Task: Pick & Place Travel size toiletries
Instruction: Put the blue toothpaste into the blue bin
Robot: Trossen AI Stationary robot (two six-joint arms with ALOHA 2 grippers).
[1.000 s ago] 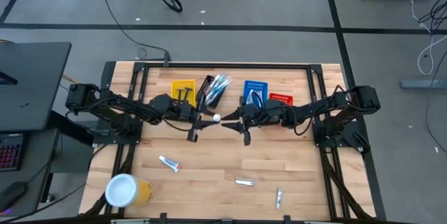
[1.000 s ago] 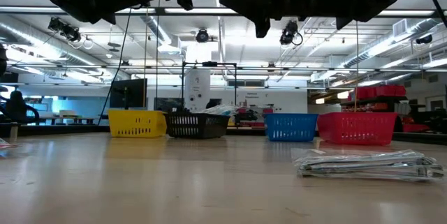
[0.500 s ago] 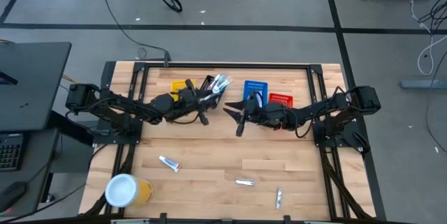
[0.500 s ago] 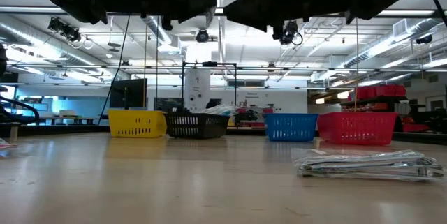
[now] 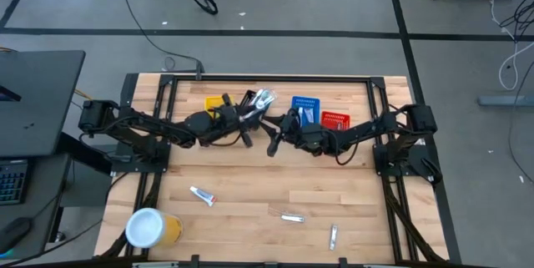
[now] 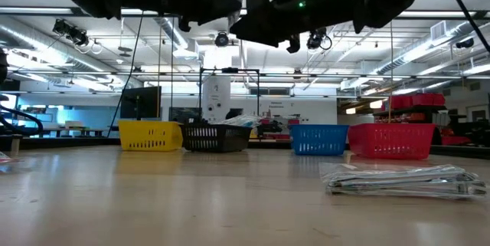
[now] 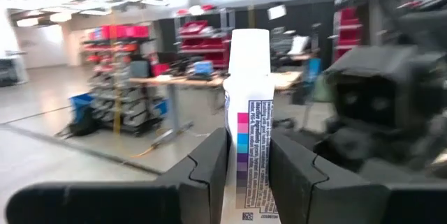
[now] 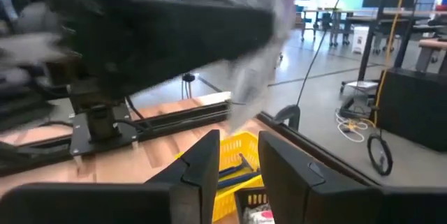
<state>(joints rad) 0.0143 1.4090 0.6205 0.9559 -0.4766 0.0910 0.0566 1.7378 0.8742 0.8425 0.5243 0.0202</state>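
Note:
A white travel-size tube (image 7: 250, 105) with a white cap and a printed colour strip sits between the fingers of my left gripper (image 7: 249, 142), high over the table's middle (image 5: 249, 126). My right gripper (image 5: 272, 140) faces it from the right, close by. Its fingers (image 8: 202, 168) stand a narrow gap apart with nothing between them. More toiletries lie on the wood near the front: a white tube with a red end (image 5: 202, 195), a silvery piece (image 5: 292, 217) and another (image 5: 333, 235). A clear packet (image 6: 402, 179) lies flat in the low view. My left gripper pinches the tube's printed body (image 7: 246, 165) between its two fingers, one on each side. The fingers lie along the tube and point about level toward the table's right. The capped end (image 7: 249, 42) sticks out well beyond the fingertips. The tube is lifted clear of the table.
Four mesh baskets stand in a row at the far edge: yellow (image 5: 219, 105), black (image 5: 257, 101) holding clear-wrapped toothbrushes, blue (image 5: 305, 108) and red (image 5: 335, 119). A yellow cup with a white lid (image 5: 150, 228) stands at the near left corner. Bare wood lies between.
Both grippers have shifted, still pointing at each other above the middle. My right gripper has also moved toward the table's left, closer to the left one. The tube has turned along with my left gripper, staying held and off the table.

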